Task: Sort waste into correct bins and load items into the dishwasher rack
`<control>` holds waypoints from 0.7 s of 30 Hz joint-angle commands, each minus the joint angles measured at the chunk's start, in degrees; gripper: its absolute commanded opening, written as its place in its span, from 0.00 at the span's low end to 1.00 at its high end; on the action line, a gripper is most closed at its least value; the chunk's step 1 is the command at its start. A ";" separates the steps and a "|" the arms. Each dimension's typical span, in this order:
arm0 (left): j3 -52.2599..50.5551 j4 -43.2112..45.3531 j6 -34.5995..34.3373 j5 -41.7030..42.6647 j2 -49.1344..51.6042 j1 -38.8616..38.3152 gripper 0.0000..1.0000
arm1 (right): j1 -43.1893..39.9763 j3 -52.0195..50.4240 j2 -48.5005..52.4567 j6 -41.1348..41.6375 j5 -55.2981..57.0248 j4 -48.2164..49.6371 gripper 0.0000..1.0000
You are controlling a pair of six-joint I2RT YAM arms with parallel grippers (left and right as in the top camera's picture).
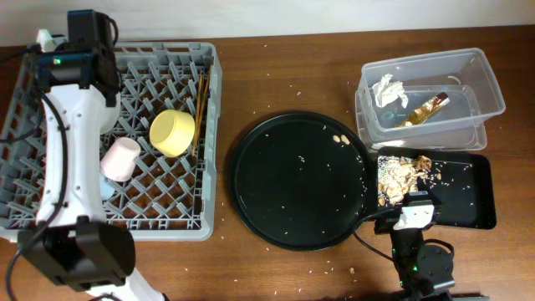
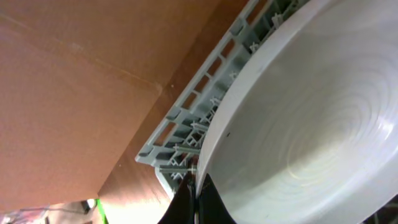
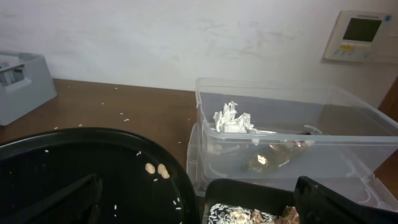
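My left gripper (image 2: 196,190) is shut on the rim of the pale grey-green plate (image 2: 311,124), held on edge over the far left of the grey dishwasher rack (image 1: 209,125). In the overhead view my left arm hides the plate. The yellow bowl (image 1: 172,132) and pink cup (image 1: 120,159) lie in the rack; the light-blue cup (image 1: 109,189) peeks out beside the arm. The clear tub (image 1: 489,88) holds the white tissue (image 1: 386,90) and gold-brown wrapper (image 1: 426,109). The shallow black tray (image 1: 472,196) holds food scraps (image 1: 401,171). My right gripper (image 1: 410,201) is open and empty at that tray's near edge.
The large round black tray (image 1: 301,180) lies mid-table with scattered rice and two tan scraps (image 1: 338,139) near its far right rim. Brown chopsticks (image 1: 201,100) stand in the rack next to the bowl. Rice grains dot the wooden table.
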 commanded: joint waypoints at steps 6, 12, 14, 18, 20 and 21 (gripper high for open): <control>-0.24 5.46 0.76 -0.90 2.27 -2.64 0.00 | -0.13 -0.52 -0.37 -0.17 -0.11 -0.07 0.98; -4.02 10.95 0.70 2.25 3.43 -2.62 0.00 | -0.13 -0.52 -0.37 -0.17 -0.11 -0.07 0.98; -5.14 11.72 0.72 1.66 6.19 -2.62 0.00 | -0.13 -0.52 -0.37 -0.17 -0.13 -0.09 0.98; -5.31 9.84 0.70 1.49 9.40 -2.73 0.08 | -0.13 -0.52 -0.37 -0.17 -0.13 -0.09 0.98; -4.52 7.06 0.70 1.86 7.96 -3.74 0.53 | -0.13 -0.52 -0.37 -0.17 -0.11 -0.09 0.98; -3.91 5.70 0.70 3.21 6.86 -4.48 0.99 | -0.13 -0.52 -0.37 -0.17 -0.11 -0.09 0.98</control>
